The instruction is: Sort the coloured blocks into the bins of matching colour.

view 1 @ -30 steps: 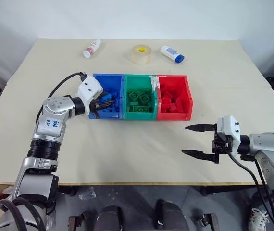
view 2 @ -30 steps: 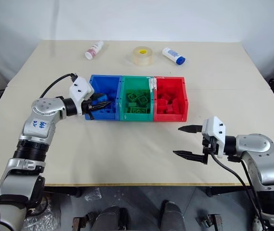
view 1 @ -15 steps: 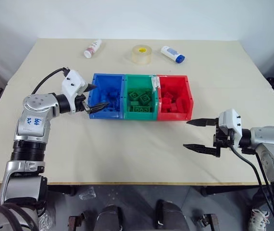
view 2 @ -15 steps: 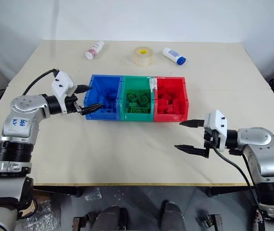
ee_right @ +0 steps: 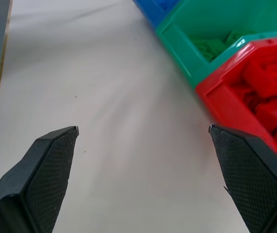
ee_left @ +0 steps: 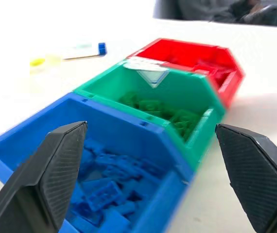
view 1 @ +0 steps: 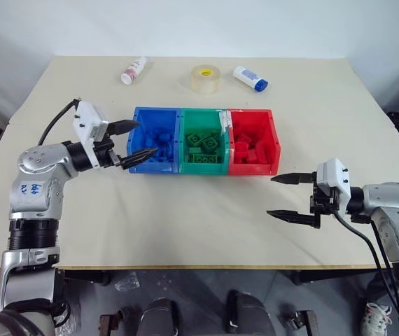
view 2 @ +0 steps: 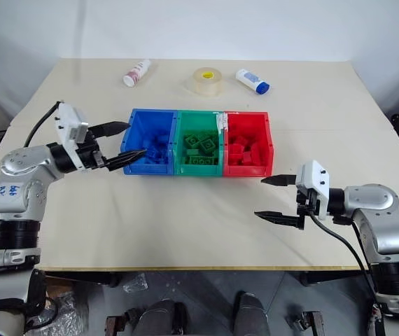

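- Left claw [view 1: 131, 138] gapes empty at the blue bin [view 1: 156, 140]; green bin [view 1: 203, 142], red bin [view 1: 254, 143] beyond.
- Right claw [view 1: 279, 196], apart, empty, near red bin.
- Tape [view 1: 205, 78], bottles [view 1: 134, 71] far behind bins.

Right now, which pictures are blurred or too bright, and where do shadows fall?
Left wrist view: the far table is washed out to near white, and the blue bin smears at its near edge. Right wrist view: the red bin is soft and the table streaked. Left eye view: even light and sharp; a faint shadow lies on the table under the right gripper.
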Action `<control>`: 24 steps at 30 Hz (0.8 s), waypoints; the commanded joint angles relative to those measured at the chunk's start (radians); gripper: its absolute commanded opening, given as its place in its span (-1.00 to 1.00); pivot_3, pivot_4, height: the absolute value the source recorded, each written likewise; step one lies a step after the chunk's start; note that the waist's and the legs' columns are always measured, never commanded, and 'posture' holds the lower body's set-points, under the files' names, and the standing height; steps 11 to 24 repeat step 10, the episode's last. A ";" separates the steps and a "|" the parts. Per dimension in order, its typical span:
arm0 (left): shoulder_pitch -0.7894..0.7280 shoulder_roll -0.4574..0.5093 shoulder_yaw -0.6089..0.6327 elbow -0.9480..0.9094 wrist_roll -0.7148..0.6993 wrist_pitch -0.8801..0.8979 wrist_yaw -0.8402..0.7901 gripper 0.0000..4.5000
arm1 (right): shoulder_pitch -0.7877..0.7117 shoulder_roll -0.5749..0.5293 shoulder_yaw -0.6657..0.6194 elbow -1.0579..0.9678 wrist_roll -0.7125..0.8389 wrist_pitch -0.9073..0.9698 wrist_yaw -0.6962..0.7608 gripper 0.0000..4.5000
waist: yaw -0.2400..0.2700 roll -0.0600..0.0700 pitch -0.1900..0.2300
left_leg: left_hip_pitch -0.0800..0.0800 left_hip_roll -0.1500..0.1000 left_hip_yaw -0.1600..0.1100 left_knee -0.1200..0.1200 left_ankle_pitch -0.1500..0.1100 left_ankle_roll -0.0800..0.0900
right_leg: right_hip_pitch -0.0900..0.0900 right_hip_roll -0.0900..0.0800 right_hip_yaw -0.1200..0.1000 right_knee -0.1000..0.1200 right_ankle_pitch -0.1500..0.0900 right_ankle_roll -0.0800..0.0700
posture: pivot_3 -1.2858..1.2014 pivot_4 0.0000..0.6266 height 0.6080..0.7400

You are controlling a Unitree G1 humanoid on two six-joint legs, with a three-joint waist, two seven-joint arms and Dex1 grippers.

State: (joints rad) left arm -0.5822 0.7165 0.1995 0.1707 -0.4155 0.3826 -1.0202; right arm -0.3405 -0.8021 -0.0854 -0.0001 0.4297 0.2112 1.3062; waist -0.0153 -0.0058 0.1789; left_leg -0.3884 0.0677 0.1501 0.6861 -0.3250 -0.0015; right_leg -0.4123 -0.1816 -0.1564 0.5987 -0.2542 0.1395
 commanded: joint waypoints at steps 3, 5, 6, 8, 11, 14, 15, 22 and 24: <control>0.160 0.092 0.092 -0.031 -0.056 -0.043 -0.123 0.99 | 0.001 -0.056 -0.044 0.031 0.007 -0.031 0.034 1.00 | -0.011 0.000 0.000 | 0.000 0.000 0.000 0.000 0.000 0.000 | 0.000 0.000 0.000 0.000 0.000 0.000 | 0.03 -0.52 1.00; 0.198 0.091 0.117 0.007 -0.045 -0.141 -0.153 0.99 | -0.005 -0.062 -0.042 0.058 0.003 -0.041 0.041 1.00 | -0.007 0.000 0.000 | 0.000 0.000 0.000 0.000 0.000 0.000 | 0.000 0.000 0.000 -0.001 0.000 0.000 | 0.03 -0.52 1.00; 0.211 0.099 0.117 0.020 -0.043 -0.151 -0.166 0.99 | -0.009 -0.063 -0.041 0.073 0.000 -0.046 0.044 1.00 | -0.006 0.000 0.000 | 0.000 0.000 0.000 0.000 0.000 0.000 | 0.000 0.000 0.000 -0.001 0.000 0.000 | 0.03 -0.52 1.00; 0.224 0.099 0.125 0.044 -0.045 -0.174 -0.171 0.99 | -0.024 -0.062 -0.037 0.102 -0.009 -0.056 0.045 1.00 | -0.006 0.000 0.000 | 0.000 0.000 0.000 0.000 0.000 0.000 | 0.000 0.000 0.000 -0.001 0.000 0.000 | 0.03 -0.52 1.00; 0.233 0.096 0.129 0.059 -0.049 -0.197 -0.182 0.99 | -0.036 -0.057 -0.039 0.122 -0.012 -0.061 0.036 1.00 | -0.007 0.000 0.000 | 0.000 0.000 0.000 0.000 0.000 0.000 | 0.000 0.000 0.000 -0.001 0.000 0.000 | 0.03 -0.52 1.00; 0.233 0.096 0.129 0.059 -0.049 -0.197 -0.182 0.99 | -0.036 -0.057 -0.039 0.122 -0.012 -0.061 0.036 1.00 | -0.007 0.000 0.000 | 0.000 0.000 0.000 0.000 0.000 0.000 | 0.000 0.000 0.000 -0.001 0.000 0.000 | 0.03 -0.52 1.00; 0.233 0.096 0.129 0.059 -0.049 -0.197 -0.182 0.99 | -0.036 -0.057 -0.039 0.122 -0.012 -0.061 0.036 1.00 | -0.007 0.000 0.000 | 0.000 0.000 0.000 0.000 0.000 0.000 | 0.000 0.000 0.000 -0.001 0.000 0.000 | 0.03 -0.52 1.00; 0.233 0.096 0.129 0.059 -0.049 -0.197 -0.182 0.99 | -0.036 -0.057 -0.039 0.122 -0.012 -0.061 0.036 1.00 | -0.007 0.000 0.000 | 0.000 0.000 0.000 0.000 0.000 0.000 | 0.000 0.000 0.000 -0.001 0.000 0.000 | 0.03 -0.52 1.00; 0.233 0.096 0.129 0.059 -0.049 -0.197 -0.182 0.99 | -0.036 -0.057 -0.039 0.122 -0.012 -0.061 0.036 1.00 | -0.007 0.000 0.000 | 0.000 0.000 0.000 0.000 0.000 0.000 | 0.000 0.000 0.000 -0.001 0.000 0.000 | 0.03 -0.52 1.00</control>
